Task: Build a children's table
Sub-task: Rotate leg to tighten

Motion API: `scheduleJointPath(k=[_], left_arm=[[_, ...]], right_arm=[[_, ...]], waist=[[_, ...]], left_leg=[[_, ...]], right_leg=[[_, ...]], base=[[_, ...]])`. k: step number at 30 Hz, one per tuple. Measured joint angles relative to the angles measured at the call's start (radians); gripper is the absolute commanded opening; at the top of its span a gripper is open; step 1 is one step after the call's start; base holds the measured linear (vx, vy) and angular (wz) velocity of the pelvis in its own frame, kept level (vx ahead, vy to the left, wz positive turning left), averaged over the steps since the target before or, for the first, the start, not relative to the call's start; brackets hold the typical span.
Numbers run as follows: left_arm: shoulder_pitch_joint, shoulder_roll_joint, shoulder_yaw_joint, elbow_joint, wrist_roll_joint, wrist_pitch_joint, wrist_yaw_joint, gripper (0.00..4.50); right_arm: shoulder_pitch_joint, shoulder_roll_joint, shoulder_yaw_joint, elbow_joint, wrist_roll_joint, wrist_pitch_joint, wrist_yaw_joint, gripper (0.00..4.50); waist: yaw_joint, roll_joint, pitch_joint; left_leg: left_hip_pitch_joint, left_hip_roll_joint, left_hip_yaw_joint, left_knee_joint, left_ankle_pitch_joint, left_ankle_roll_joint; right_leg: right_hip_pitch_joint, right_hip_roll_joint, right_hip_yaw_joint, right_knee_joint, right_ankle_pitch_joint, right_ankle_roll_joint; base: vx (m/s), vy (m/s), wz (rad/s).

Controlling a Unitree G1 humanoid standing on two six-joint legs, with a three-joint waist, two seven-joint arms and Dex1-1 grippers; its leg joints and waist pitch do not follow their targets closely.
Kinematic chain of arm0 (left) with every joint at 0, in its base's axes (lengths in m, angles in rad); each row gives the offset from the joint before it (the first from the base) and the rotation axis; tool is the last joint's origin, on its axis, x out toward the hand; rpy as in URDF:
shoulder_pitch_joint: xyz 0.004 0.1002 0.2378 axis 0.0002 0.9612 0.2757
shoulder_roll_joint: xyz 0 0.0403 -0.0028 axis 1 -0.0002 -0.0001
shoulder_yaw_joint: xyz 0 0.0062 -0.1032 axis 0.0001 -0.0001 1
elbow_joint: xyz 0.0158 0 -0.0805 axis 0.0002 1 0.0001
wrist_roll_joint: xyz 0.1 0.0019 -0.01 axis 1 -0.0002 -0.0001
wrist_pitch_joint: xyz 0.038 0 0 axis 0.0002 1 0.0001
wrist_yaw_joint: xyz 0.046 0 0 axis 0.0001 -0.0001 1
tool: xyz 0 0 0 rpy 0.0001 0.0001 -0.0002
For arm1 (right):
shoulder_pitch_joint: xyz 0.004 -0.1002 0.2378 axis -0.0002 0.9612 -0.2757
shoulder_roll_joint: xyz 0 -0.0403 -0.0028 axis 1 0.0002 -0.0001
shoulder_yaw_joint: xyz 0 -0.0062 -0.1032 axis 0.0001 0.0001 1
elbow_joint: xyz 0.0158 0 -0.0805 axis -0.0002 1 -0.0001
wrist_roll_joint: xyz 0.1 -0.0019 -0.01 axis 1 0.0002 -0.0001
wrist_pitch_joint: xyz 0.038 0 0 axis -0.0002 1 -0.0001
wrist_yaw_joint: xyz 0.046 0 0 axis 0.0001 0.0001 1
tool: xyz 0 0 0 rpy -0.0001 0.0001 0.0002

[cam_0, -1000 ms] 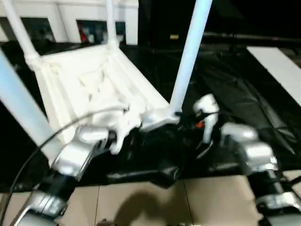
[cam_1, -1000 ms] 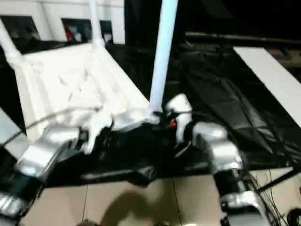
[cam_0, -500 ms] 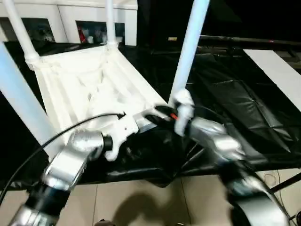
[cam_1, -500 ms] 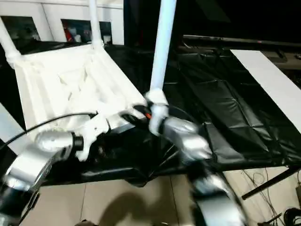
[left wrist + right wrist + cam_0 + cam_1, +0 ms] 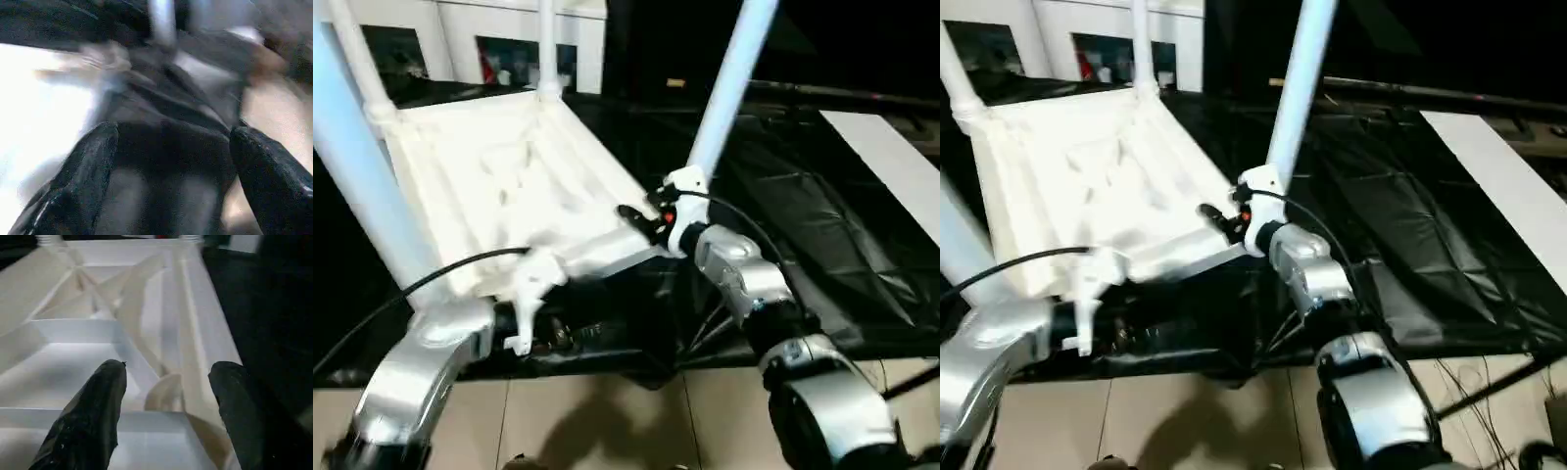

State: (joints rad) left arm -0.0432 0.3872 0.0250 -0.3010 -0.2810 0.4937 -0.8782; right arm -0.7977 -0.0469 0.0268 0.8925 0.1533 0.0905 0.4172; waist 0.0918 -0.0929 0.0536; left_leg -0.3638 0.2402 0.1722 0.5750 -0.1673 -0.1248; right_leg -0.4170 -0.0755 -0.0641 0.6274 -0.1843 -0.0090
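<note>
Gripper right [image 5: 164, 416] is hanging mostly closed over my upturned tabletop [image 5: 509, 186]; left gripper [image 5: 171, 171] wide; four legs [image 5: 729, 83] seemingly seated, flipping remaining.

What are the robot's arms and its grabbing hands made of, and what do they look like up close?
Both forearms are shiny silver, rounded segments joined by darker rings: the left arm and the right arm. A thin black cable loops to the left wrist, and another black cable arcs over the right wrist, where a small red-orange mark shows. The wrist housings are white. Each gripper has two thick, rounded black fingers, matte and slightly scuffed.
</note>
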Motion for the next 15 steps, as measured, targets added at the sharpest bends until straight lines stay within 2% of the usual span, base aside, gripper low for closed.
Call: scheduleJointPath(k=[6, 11, 15], left_arm=[[0.130, -0.020, 0.058, -0.095, -0.089, 0.008, 0.007, 4.46], [0.232, 0.080, 0.104, -0.119, -0.176, 0.028, -0.099, 4.46], [0.247, 0.138, 0.129, -0.123, -0.223, 0.068, -0.169, 4.46]], right_arm=[[-0.008, -0.007, -0.007, 0.042, -0.009, -0.040, -0.018, 3.01], [-0.054, -0.038, -0.021, 0.136, -0.022, -0.063, -0.052, 3.01], [-0.078, -0.059, -0.040, 0.183, -0.032, -0.082, -0.083, 3.01]], waist=[[0.000, 0.001, 0.001], [0.005, 0.001, 0.000], [-0.002, 0.000, 0.000]], left_leg=[[-0.001, 0.000, 0.000, 0.001, 0.000, 0.000], [-0.003, 0.001, -0.001, 0.002, 0.000, 0.000], [-0.004, 0.001, -0.001, 0.006, 0.000, 0.000]], right_leg=[[0.000, 0.000, 0.001, 0.003, 0.000, 0.000], [0.001, 0.001, 0.001, 0.004, -0.002, 0.004], [0.003, 0.001, 0.003, 0.004, -0.002, 0.005]], base=[[0.000, 0.000, 0.00], [0.000, 0.000, 0.00], [0.000, 0.000, 0.00]])
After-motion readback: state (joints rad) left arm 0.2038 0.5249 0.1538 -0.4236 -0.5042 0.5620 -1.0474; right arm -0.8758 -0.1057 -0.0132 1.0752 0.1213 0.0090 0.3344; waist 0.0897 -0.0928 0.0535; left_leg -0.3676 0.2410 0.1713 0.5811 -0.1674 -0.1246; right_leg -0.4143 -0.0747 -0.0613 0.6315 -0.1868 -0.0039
